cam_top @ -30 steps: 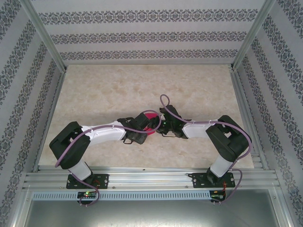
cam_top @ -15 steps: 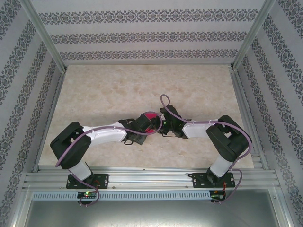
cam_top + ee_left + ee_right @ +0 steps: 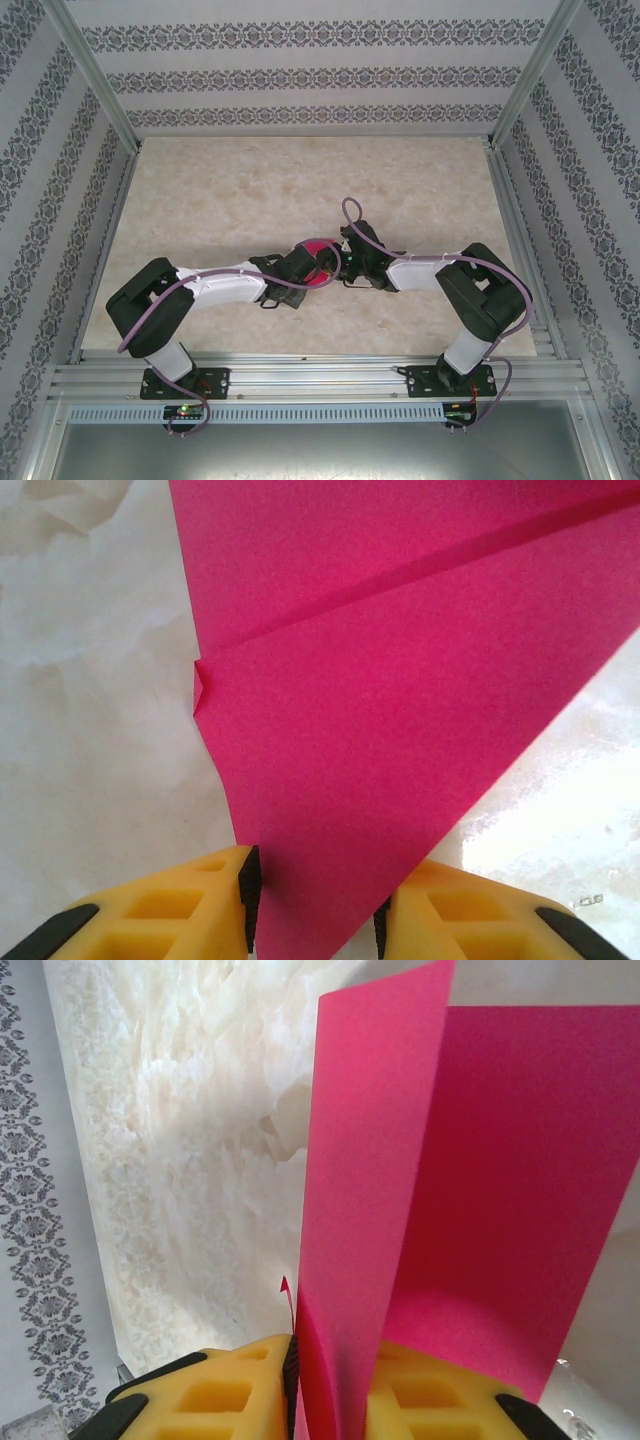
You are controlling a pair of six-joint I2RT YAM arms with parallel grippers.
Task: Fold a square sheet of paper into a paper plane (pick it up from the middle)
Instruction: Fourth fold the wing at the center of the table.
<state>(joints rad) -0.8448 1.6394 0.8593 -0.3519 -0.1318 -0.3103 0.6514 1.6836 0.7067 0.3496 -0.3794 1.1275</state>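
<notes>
Magenta paper (image 3: 400,730), tapering into left jaws

patterned walls (image 3: 320,75), marbled beige tabletop (image 3: 230,190)

Seen from above, the pink paper (image 3: 318,249) is mostly hidden beneath the two wrists, and its shape is too small to tell. In the left wrist view it runs off the top and right edges. Its narrow end leaves the bottom edge between the fingers of the left pincer (image 3: 315,920), which are themselves cut off below. At the right pincer (image 3: 330,1385), the upright flap is cut by the top edge. Whether either pincer presses the paper cannot be told.
</notes>
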